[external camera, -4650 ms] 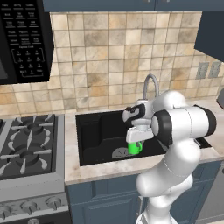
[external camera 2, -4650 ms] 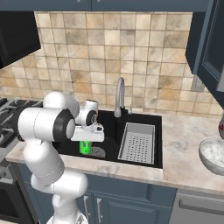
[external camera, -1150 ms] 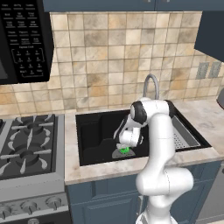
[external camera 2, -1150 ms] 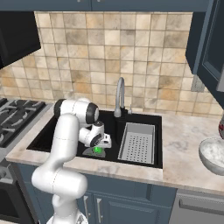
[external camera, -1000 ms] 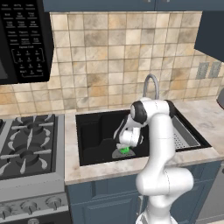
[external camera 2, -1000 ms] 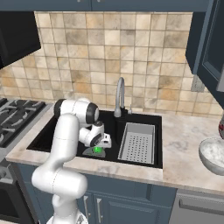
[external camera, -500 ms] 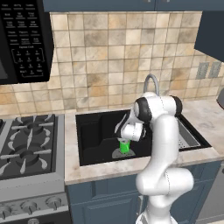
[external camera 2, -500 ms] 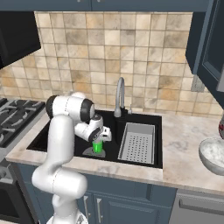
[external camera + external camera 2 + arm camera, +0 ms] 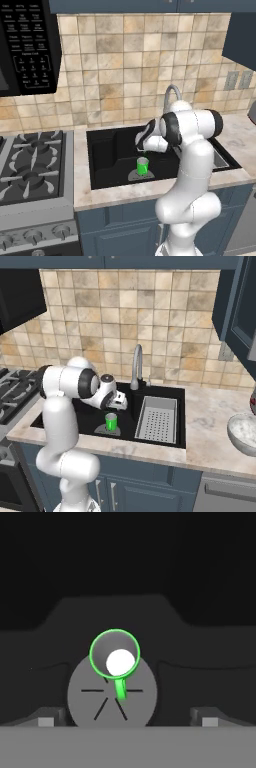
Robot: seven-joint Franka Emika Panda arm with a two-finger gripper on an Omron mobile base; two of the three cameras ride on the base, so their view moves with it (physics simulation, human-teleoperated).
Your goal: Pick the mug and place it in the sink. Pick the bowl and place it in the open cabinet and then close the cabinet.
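The small bright green cylindrical mug (image 9: 143, 165) is seen standing upright on the round grey drain (image 9: 112, 693) in the large black recessed sink (image 9: 75, 417), so the first part of the task is judged done. The tool (image 9: 128, 722) is held above the mug with its jaws spread wide, nothing gripped between them. The wide marbled whitish-grey bowl (image 9: 244, 433) is found on the marble worktop (image 9: 210, 421) well to the right, untouched; it is yet to be carried to the dark blue-grey wall cabinet (image 9: 239, 300) and the door shut. The cabinet is cut off at the frame edge, so its shelf cannot be made out, and the bowl is partly cropped too.
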